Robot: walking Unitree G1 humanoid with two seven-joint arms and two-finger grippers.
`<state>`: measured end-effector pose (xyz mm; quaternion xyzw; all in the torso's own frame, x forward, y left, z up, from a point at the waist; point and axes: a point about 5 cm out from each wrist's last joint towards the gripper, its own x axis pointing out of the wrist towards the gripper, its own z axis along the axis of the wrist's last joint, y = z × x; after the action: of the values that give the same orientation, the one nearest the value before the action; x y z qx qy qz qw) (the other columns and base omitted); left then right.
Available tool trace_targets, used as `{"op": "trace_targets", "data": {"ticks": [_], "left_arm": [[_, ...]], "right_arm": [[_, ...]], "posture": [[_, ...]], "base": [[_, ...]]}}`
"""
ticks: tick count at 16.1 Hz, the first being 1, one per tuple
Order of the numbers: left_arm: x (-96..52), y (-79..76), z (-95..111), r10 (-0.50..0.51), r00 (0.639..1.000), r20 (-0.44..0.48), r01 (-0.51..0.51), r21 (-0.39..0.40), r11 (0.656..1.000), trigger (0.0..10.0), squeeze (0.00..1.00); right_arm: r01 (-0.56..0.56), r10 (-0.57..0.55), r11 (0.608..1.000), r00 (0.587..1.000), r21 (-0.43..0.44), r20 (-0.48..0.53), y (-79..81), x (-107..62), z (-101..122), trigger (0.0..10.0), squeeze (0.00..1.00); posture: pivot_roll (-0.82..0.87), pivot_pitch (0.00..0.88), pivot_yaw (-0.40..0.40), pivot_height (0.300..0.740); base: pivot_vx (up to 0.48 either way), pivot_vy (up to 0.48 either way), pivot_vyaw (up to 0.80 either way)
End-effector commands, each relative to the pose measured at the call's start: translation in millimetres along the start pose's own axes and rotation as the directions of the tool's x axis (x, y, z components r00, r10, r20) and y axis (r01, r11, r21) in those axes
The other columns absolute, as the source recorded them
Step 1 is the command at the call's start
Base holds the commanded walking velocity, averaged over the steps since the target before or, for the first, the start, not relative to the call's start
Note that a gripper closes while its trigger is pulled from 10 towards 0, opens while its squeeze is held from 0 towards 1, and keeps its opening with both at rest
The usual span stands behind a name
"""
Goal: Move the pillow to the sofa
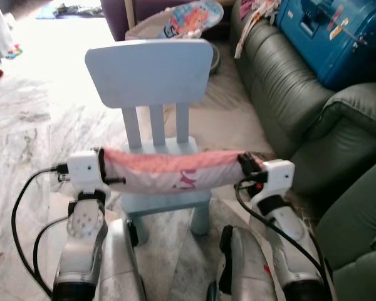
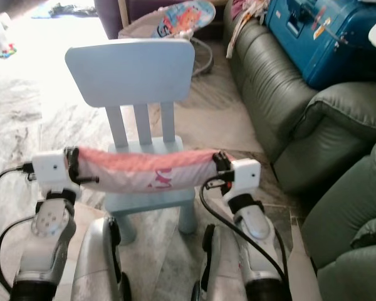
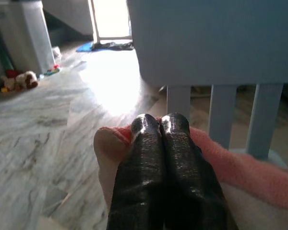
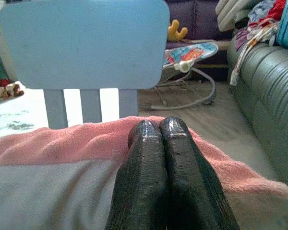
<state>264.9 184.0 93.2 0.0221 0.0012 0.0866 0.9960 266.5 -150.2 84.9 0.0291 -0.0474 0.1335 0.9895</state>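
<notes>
A pink and white pillow [image 1: 172,169] hangs stretched between my two grippers, just above the seat of a small light blue chair [image 1: 151,75]. My left gripper [image 1: 102,168] is shut on the pillow's left end, its black fingers [image 3: 158,158] pressed together over the pink fabric. At the other end my right gripper [image 1: 245,164] is shut on the pillow [image 4: 62,163] the same way. The dark green leather sofa [image 1: 294,106] stands to the right of the chair.
A blue suitcase [image 1: 332,34] and loose clothes [image 1: 254,19] lie on the sofa's far seat. A baby bouncer [image 1: 182,22] stands behind the chair. Marble floor [image 1: 31,125] spreads to the left, with toys [image 3: 17,80] near a white cabinet.
</notes>
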Motion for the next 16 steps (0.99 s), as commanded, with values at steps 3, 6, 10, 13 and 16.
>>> {"op": "trace_targets", "data": {"ticks": [3,6,10,13,16], "left_arm": [[-6.3,-2.4,2,0.015,1.0,-0.012,-0.015,0.009,1.0,0.0,0.0],[-7.8,-9.0,2,-0.012,1.0,-0.027,0.012,0.0,1.0,0.0,0.0],[-6.8,-11.0,5,-0.019,0.999,-0.037,0.019,0.001,1.0,0.0,0.0],[-5.4,-10.8,5,-0.022,0.999,-0.04,0.022,0.004,1.0,0.0,0.0],[-4.8,-11.5,5,-0.024,0.999,-0.047,0.024,0.005,1.0,0.0,0.0]], "right_arm": [[0.033,-0.032,0.999,0.999,0.031,-0.018,0.1,-7.7,1,0.0,0.0],[0.055,-0.053,0.997,0.998,0.055,-0.042,2.2,-10.4,0,0.0,0.0],[0.079,-0.074,0.994,0.996,0.081,-0.058,1.6,-7.6,3,0.0,0.0],[0.082,-0.077,0.993,0.995,0.087,-0.06,1.4,-6.3,4,0.0,0.0],[0.087,-0.081,0.992,0.994,0.089,-0.07,0.6,-6.9,3,0.0,0.0]], "posture": [[0.07,0.0,-0.024,0.525],[0.07,0.0,-0.019,0.548],[0.07,0.0,-0.011,0.59],[0.07,0.0,-0.01,0.619],[0.07,0.0,-0.009,0.647]], "base": [[0.0,0.0,0.0],[0.0,0.0,0.0],[0.0,0.0,0.0],[0.0,0.0,0.0],[0.0,0.0,0.0]]}}
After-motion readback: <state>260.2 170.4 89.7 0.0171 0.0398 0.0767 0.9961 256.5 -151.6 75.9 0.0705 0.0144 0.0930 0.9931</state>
